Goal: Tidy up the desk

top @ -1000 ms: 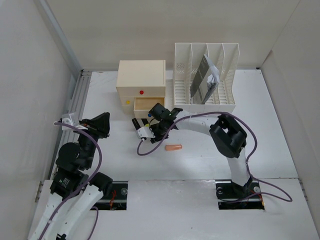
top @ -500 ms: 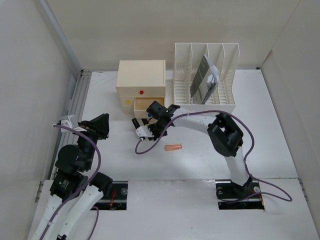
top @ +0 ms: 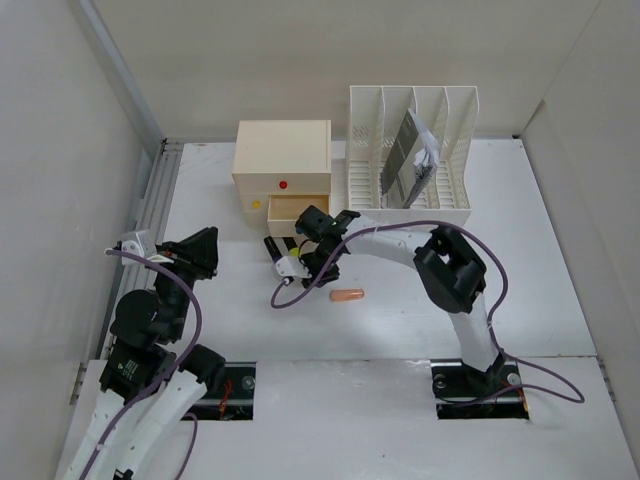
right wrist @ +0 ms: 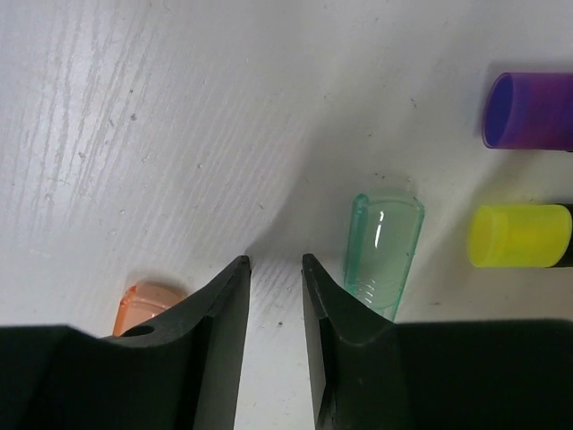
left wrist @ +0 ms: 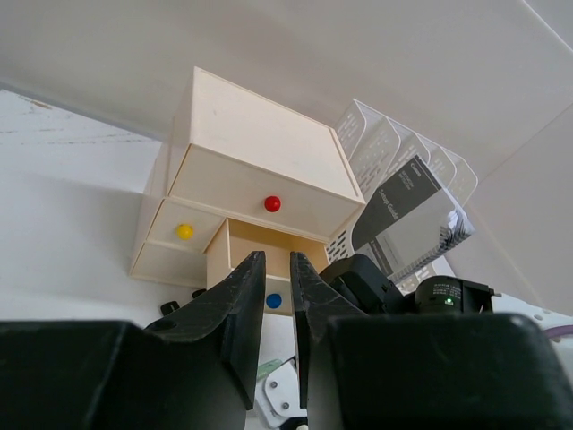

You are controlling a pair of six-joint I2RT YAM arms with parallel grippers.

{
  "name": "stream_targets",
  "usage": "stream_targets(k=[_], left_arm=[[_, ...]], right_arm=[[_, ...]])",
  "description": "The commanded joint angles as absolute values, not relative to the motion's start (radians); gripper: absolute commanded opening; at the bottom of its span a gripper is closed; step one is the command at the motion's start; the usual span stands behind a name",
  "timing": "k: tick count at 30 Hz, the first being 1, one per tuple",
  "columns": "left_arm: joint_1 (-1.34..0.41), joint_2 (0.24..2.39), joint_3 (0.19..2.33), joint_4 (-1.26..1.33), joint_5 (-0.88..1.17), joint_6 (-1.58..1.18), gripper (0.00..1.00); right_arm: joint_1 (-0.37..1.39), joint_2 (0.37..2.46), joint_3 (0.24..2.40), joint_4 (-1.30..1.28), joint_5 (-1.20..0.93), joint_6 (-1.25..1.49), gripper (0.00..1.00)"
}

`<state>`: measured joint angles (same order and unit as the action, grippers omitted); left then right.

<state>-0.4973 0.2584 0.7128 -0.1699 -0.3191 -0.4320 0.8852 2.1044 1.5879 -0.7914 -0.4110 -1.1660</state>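
Observation:
The white desk (top: 530, 250) holds an orange highlighter (top: 348, 294). My right gripper (top: 318, 264) reaches left in front of the cream drawer box (top: 283, 160). In the right wrist view it (right wrist: 276, 260) points down at the bare desk, jaws a little apart and empty, between an orange cap (right wrist: 148, 300) and a green cap (right wrist: 385, 246). Yellow (right wrist: 517, 235) and purple (right wrist: 528, 109) caps lie beyond. My left gripper (top: 205, 250) hovers at the left, its (left wrist: 276, 267) jaws nearly together and empty.
The box's lower drawer (top: 297, 208) with the blue knob (left wrist: 273, 301) stands pulled out. A white file rack (top: 410, 130) holding a grey booklet (top: 408, 160) stands at the back right. Walls close in the left and right sides.
My right gripper has shifted slightly over the pens. The left arm has barely moved.

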Motion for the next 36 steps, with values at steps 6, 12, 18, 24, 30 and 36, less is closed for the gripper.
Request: stream_targets(k=[6, 12, 18, 24, 30, 36], left_arm=[[-0.502, 0.249, 0.704, -0.138, -0.327, -0.431, 0.15], [-0.502, 0.249, 0.704, -0.138, -0.327, -0.431, 0.15], [-0.502, 0.249, 0.704, -0.138, -0.327, -0.431, 0.15], [-0.502, 0.249, 0.704, -0.138, -0.327, -0.431, 0.17], [-0.502, 0.249, 0.704, -0.138, -0.318, -0.431, 0.17], [-0.502, 0.239, 0.704, -0.138, -0.318, -0.431, 0.17]], right_arm=[[0.896, 2.056, 1.594, -0.713, -0.416, -1.132, 0.36], [0.896, 2.036, 1.594, -0.713, -0.425, -1.123, 0.35], [0.896, 2.016, 1.615, -0.713, -0.400, -1.123, 0.35], [0.896, 2.048, 1.635, -0.693, -0.370, -1.114, 0.36], [0.887, 2.137, 1.684, -0.675, -0.324, -1.092, 0.41], [0.857, 2.193, 1.738, -0.735, -0.348, -1.083, 0.42]])
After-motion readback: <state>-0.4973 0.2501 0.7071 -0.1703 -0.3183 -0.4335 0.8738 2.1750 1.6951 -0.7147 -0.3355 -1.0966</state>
